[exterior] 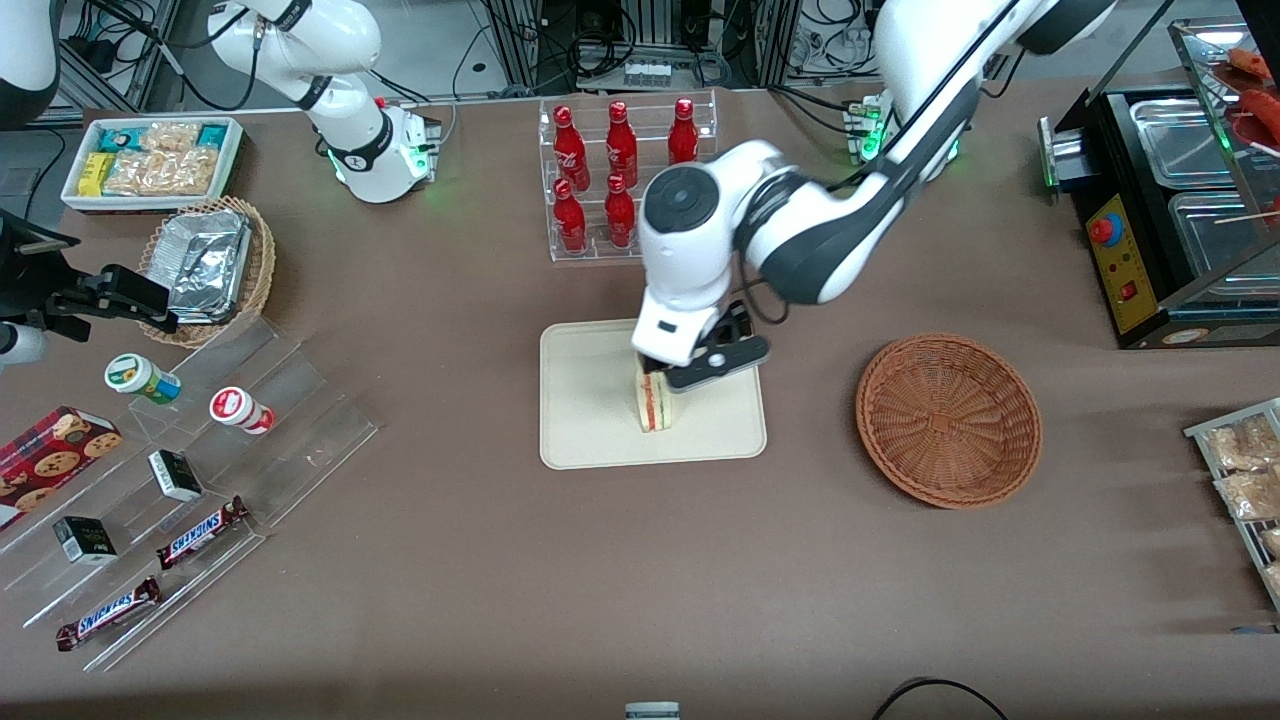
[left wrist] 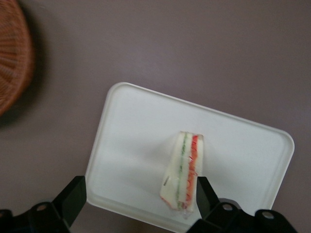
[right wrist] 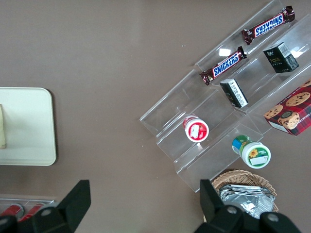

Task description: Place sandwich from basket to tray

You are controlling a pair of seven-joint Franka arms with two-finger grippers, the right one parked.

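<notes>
- Gripper (exterior: 668, 372) hangs high over the tray (exterior: 590, 440), fingers spread wide, holding nothing.
- Sandwich (exterior: 655, 402) stands on edge on the tray, well below the fingertips (left wrist: 204, 194).
- Basket (exterior: 948, 419) sits nearby.

Sandwich (exterior: 655, 402) on tray (exterior: 590, 420), open pincer (exterior: 668, 372) above it, basket (exterior: 948, 418) beside

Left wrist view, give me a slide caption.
Open gripper above the sandwich, now on the tray; the basket sits alongside.
</notes>
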